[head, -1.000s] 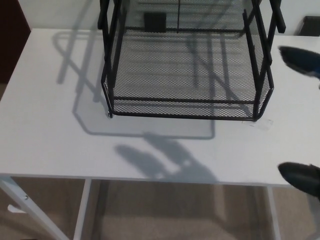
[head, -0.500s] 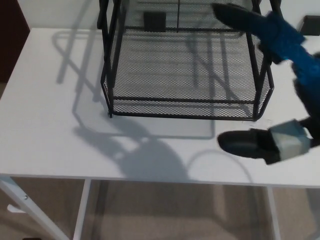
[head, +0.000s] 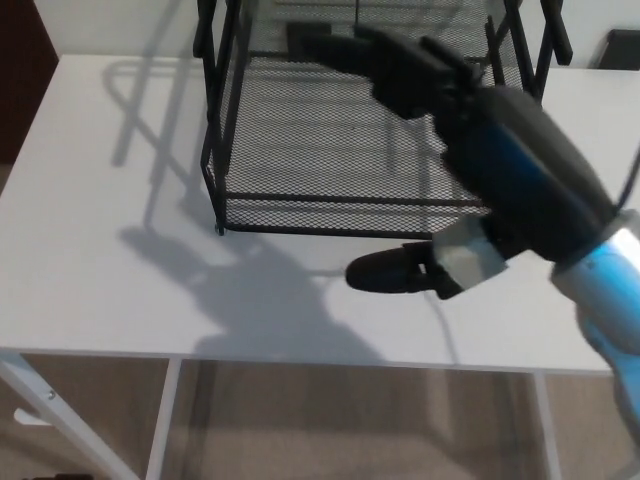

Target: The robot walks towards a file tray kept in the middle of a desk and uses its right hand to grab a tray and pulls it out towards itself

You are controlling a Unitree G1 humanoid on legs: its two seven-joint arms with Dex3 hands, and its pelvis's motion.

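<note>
The white desk carries the black mesh file tray at the middle of its far edge; the bottom tray sits fully inside the frame, so the pull is judged not yet started. The right hand is spread wide and holds nothing. Its upper fingers reach over the bottom tray, while the thumb hangs over the tabletop before the front rail. Contact cannot be confirmed.

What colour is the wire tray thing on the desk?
The file tray is black metal mesh, sitting on a white desk. The head view shows it.
</note>
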